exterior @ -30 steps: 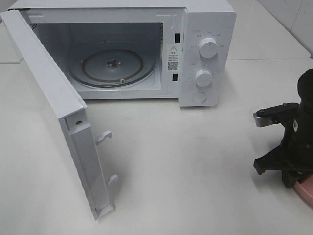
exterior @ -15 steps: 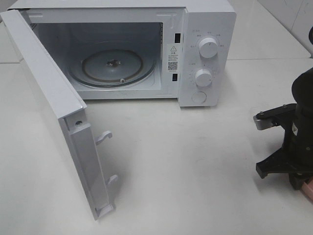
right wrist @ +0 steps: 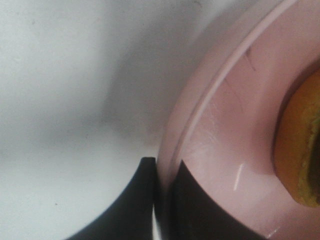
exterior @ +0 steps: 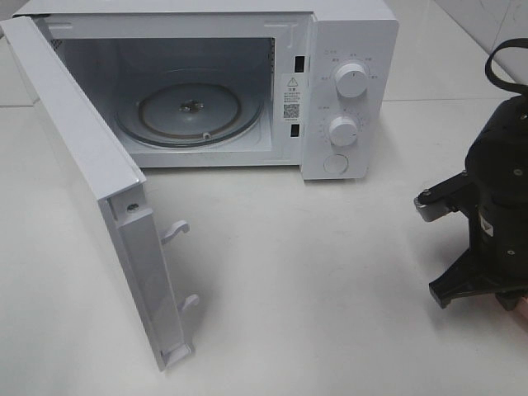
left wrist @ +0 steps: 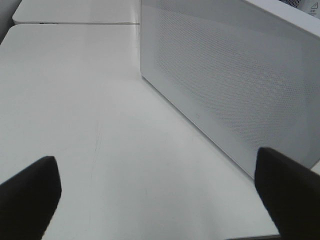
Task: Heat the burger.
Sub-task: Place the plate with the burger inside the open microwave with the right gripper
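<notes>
High camera: one white microwave (exterior: pixel 247 74) stands at eleven o'clock on the table (exterior: pixel 330 289). Its one door (exterior: pixel 99 190) is swung open, with one glass turntable (exterior: pixel 190 111) inside and two knobs (exterior: pixel 352 81) on the front. One black arm (exterior: pixel 499 206) is at three o'clock.

Left wrist camera: the left gripper (left wrist: pixel 157 170) is spread wide, holding nothing.

Right wrist camera: the right gripper (right wrist: pixel 162 172) is pinched narrow on the rim of one pink plate (right wrist: pixel 225 115). One burger (right wrist: pixel 300 145) lies on that plate.
</notes>
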You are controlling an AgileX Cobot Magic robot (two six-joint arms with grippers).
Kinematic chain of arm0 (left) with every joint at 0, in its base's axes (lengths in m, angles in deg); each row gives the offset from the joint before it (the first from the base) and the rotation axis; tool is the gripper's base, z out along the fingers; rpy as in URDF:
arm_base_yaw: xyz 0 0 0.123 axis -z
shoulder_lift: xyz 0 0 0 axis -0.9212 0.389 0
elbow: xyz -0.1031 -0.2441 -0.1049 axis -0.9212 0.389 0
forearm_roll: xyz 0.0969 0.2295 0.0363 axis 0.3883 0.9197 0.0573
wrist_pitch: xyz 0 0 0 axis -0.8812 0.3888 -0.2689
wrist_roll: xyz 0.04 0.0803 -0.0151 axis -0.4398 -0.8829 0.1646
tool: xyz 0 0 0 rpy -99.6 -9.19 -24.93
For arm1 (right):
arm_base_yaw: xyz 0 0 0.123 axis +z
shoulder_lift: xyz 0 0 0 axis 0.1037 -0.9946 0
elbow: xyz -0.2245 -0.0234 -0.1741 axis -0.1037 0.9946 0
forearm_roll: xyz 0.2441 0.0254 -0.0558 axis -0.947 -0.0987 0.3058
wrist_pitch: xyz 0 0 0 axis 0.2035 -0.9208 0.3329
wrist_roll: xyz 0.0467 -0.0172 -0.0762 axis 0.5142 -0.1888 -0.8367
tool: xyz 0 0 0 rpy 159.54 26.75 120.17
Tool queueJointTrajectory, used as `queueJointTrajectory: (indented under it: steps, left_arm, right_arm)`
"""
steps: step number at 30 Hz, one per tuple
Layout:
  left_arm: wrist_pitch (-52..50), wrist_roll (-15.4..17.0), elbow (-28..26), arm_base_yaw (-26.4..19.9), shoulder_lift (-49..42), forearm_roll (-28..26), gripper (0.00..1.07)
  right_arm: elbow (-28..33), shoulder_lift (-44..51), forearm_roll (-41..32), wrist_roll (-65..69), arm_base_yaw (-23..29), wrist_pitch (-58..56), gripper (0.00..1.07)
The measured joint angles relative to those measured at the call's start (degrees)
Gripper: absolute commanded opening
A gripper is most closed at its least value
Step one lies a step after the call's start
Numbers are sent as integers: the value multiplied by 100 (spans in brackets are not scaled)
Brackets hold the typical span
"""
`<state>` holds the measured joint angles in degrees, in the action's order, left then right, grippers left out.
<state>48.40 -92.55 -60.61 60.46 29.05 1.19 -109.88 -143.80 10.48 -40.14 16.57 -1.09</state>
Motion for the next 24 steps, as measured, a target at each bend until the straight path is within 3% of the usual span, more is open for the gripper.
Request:
queueJointTrajectory:
  steps: [24]
  left_arm:
    - [0, 0, 0, 0, 0, 0, 98]
  right_arm:
    - [212, 739, 453, 390, 1226, -751, 0]
